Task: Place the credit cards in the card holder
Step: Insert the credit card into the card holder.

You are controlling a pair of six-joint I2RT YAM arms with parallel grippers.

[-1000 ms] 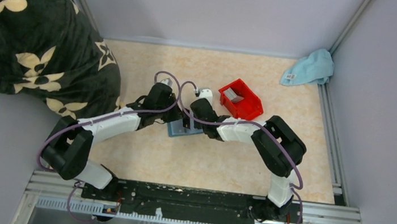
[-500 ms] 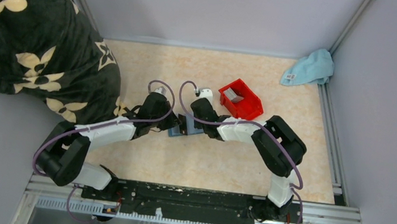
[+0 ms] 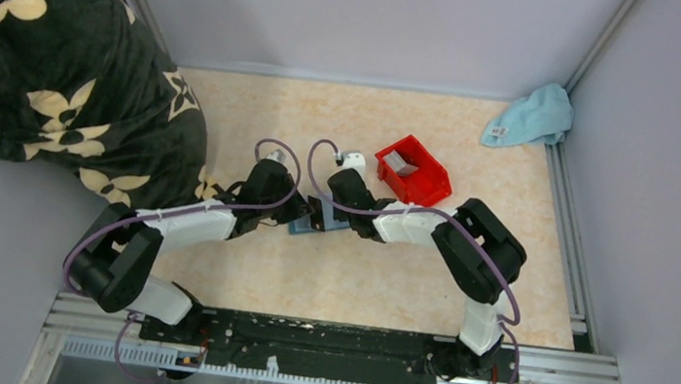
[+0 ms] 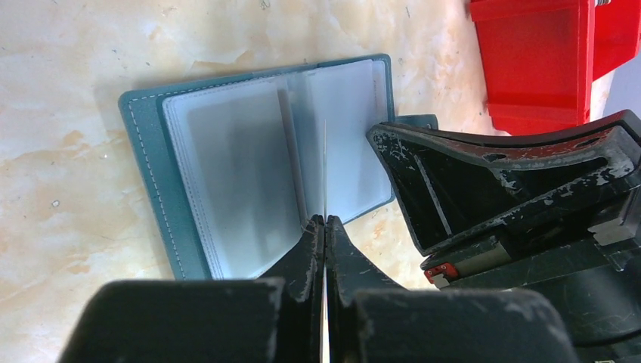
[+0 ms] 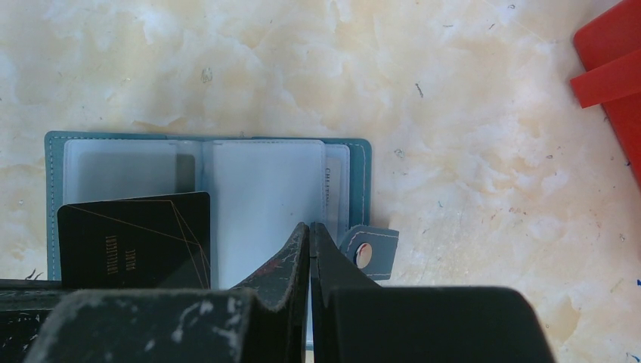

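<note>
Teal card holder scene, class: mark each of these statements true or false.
1. The teal folding card holder lies open on the table. True.
2. The left gripper is shut on a thin dark card. True.
3. The red plastic bin is empty. False: a grey card lies in it.
4. The light blue cloth covers the card holder. False: it lies in the far right corner.
5. The right gripper is wide open. False: it is shut.
</note>
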